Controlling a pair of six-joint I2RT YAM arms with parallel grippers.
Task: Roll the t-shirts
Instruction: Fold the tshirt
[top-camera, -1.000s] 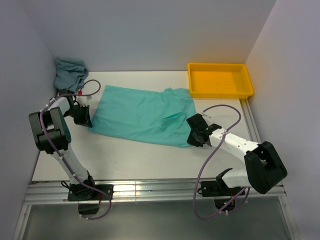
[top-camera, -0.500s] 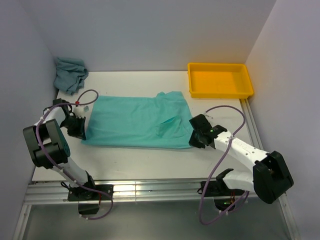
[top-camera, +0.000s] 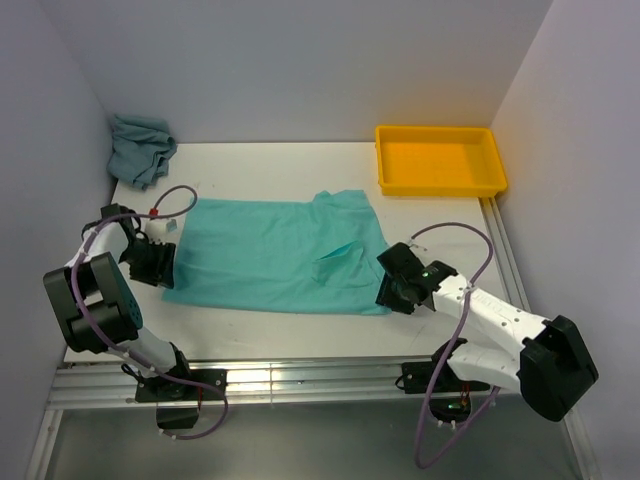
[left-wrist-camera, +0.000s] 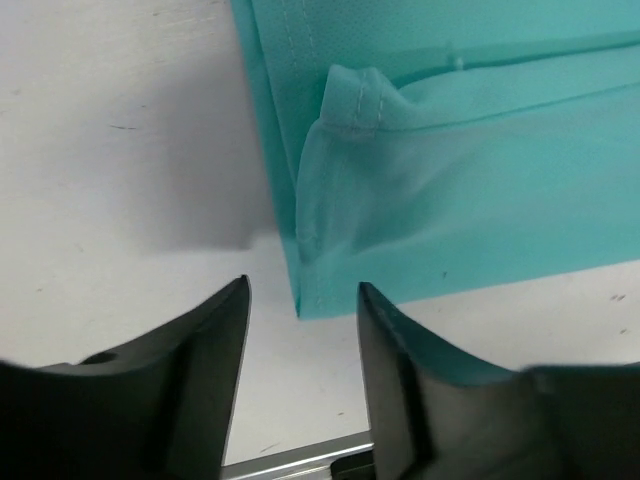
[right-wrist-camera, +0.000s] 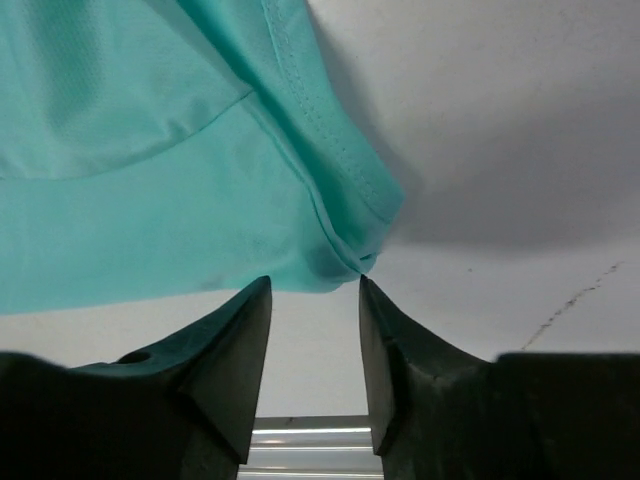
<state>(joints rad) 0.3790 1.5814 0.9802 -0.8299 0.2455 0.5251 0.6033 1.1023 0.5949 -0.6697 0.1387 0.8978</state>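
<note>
A mint-green t-shirt (top-camera: 275, 255) lies spread flat across the middle of the table. My left gripper (top-camera: 163, 266) sits at its near left corner, open, with the cloth corner (left-wrist-camera: 310, 290) lying on the table just past the fingertips. My right gripper (top-camera: 392, 290) is at the shirt's near right corner, also open; the folded hem (right-wrist-camera: 350, 235) rests just ahead of its fingertips. Neither gripper holds anything. A second, blue-grey teal t-shirt (top-camera: 140, 146) lies crumpled in the far left corner.
A yellow tray (top-camera: 388, 172) stands at the far right of the table. White walls close in on the left, back and right. A metal rail (top-camera: 300, 385) runs along the near edge by the arm bases.
Both grippers pulled the mint-green shirt toward the near edge, straightening it, then opened and let go of its corners.
</note>
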